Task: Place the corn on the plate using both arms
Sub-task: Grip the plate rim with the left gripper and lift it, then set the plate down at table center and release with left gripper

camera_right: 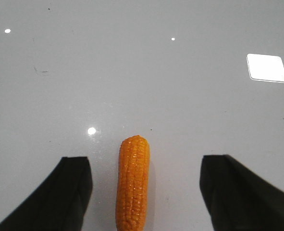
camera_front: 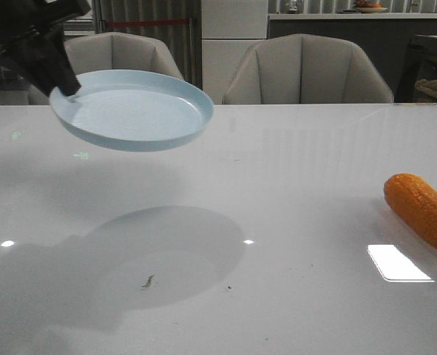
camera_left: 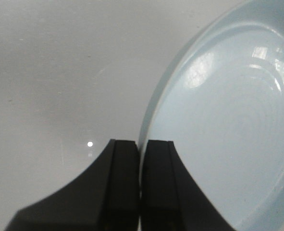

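Right wrist only: pincer (camera_right: pixel 144 192) clear of corn (camera_right: pixel 132 185)

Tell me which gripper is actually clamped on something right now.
The left gripper: its fingers are pinched on the plate's rim, holding it above the table. The right gripper is wide open, its fingers high above the table, clear of the corn.

table (camera_front: pixel 292 185) bare between raised plate (camera_front: pixel 133 111) and corn (camera_front: pixel 421 211).
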`<state>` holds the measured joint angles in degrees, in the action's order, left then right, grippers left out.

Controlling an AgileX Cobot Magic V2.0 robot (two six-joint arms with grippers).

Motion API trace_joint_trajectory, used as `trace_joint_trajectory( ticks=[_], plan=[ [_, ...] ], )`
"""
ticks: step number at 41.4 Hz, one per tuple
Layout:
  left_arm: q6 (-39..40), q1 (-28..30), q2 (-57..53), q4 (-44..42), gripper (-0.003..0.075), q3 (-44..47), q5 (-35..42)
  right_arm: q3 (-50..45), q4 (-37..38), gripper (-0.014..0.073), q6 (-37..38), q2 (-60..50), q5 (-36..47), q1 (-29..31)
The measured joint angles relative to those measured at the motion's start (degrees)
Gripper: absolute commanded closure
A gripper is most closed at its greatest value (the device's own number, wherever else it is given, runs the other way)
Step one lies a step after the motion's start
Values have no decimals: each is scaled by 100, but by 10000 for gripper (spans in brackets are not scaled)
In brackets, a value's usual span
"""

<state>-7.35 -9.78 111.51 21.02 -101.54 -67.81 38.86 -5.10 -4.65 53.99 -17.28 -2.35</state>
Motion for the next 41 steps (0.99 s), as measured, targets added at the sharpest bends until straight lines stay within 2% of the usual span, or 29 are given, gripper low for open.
trace_joint_trajectory(
  ticks=[17, 34, 37, 41],
  plan=[
    [-9, -978, 463, 172, 632, -27, 101, 0, 0, 15, 2, 0, 0, 0],
    [-31, -1103, 1176, 182, 628, -27, 103, 0, 0, 15, 2, 0, 0, 0],
    [-44, -1103, 1266, 182, 598, -27, 103, 0, 0, 15, 2, 0, 0, 0],
    [-116, -1103, 1357, 182, 498, -27, 80, 0, 0, 15, 2, 0, 0, 0]
  ],
)
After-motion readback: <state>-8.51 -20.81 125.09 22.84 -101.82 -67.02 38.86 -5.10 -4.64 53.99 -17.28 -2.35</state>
